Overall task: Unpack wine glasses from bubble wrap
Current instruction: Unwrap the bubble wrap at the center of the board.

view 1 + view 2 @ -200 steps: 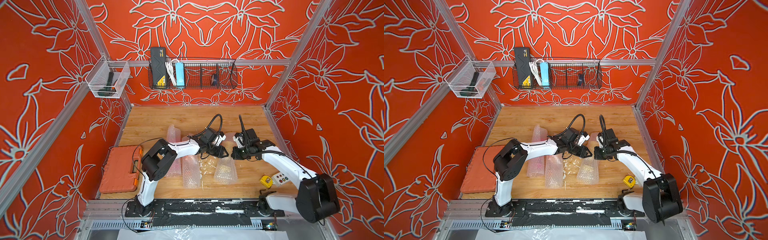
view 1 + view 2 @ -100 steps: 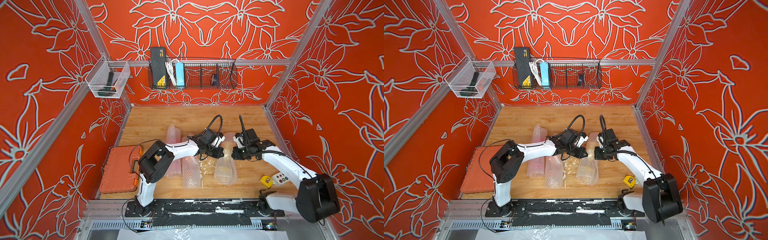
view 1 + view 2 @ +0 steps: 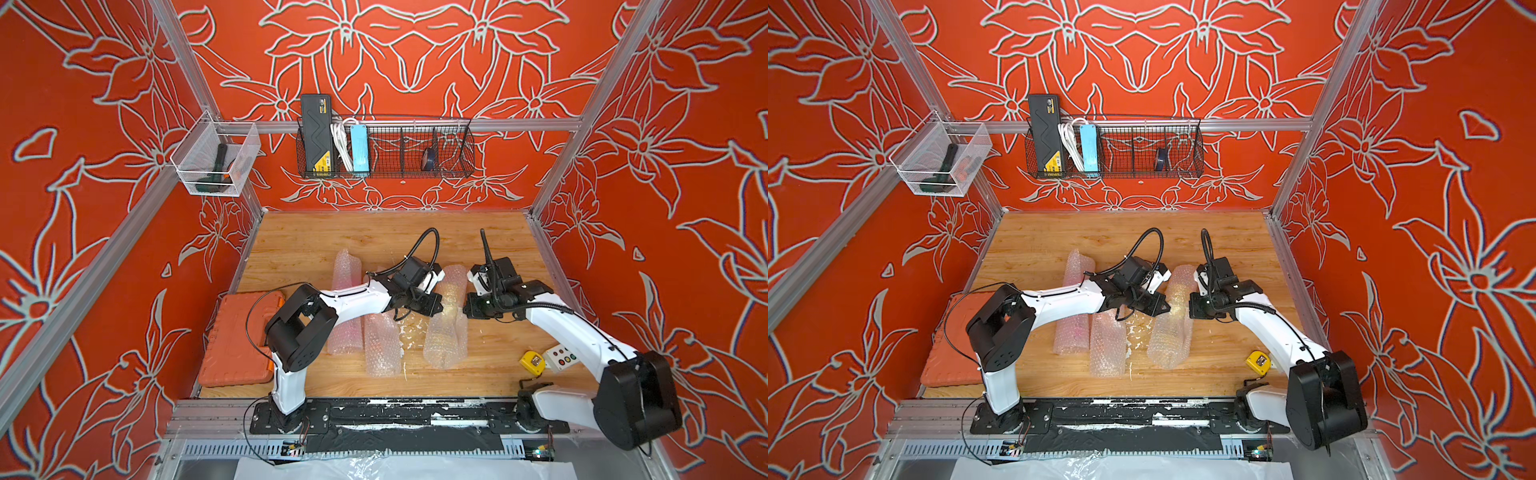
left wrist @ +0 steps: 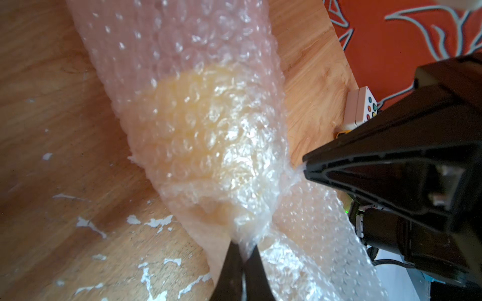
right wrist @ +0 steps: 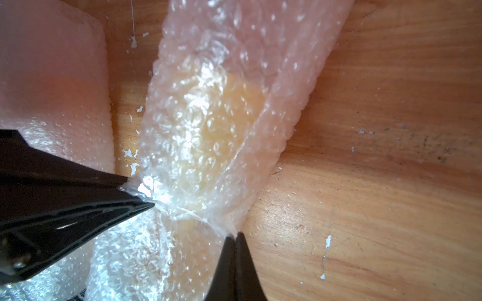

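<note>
Three rolls of bubble wrap lie on the wooden table. In both top views the right-hand roll [image 3: 446, 332] [image 3: 1169, 336] sits between my two grippers. A yellow wine glass [image 4: 198, 122] [image 5: 221, 125] shows blurred through its layers. My left gripper [image 4: 243, 243] [image 3: 438, 305] is shut on a pinch of that wrap on one side. On the opposite side my right gripper [image 5: 234, 234] [image 3: 465, 309] is shut on the wrap's edge. The middle roll [image 3: 380, 345] and left roll [image 3: 345, 299] lie untouched; their contents are hidden.
An orange tool case [image 3: 239, 336] lies at the table's left edge. A yellow tape measure [image 3: 532, 362] and a white button box [image 3: 561, 357] sit front right. A wire basket [image 3: 386, 145] and a clear bin [image 3: 212, 162] hang on the walls.
My left gripper has closed onto the right-hand roll's wrap. The roll's far end has shifted up between the two grippers. The right gripper stayed shut on its edge.
</note>
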Robot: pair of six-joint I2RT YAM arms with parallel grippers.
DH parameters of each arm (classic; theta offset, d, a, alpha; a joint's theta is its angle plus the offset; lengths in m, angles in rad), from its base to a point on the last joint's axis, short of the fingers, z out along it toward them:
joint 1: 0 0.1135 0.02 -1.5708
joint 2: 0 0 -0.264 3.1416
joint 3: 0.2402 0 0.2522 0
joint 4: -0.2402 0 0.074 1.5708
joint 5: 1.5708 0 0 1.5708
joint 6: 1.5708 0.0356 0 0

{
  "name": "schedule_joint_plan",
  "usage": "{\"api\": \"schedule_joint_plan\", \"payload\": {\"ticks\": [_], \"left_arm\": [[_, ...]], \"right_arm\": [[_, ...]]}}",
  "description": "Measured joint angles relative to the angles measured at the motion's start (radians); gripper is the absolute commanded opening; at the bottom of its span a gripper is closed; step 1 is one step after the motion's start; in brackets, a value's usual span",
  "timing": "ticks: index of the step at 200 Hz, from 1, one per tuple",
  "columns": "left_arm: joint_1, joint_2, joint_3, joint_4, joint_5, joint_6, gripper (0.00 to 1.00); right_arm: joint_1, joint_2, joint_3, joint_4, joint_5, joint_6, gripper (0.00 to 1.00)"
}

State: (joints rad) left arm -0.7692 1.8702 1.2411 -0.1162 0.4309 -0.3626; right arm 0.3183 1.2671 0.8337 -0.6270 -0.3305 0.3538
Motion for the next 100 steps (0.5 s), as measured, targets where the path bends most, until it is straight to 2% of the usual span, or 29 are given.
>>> {"api": "schedule_joint_plan", "payload": {"ticks": [100], "left_arm": [[0.018, -0.011, -0.032, -0.003, -0.005, 0.0, 0.0]], "right_arm": [[-0.013, 0.0, -0.011, 0.006, -0.002, 0.0, 0.0]]}}
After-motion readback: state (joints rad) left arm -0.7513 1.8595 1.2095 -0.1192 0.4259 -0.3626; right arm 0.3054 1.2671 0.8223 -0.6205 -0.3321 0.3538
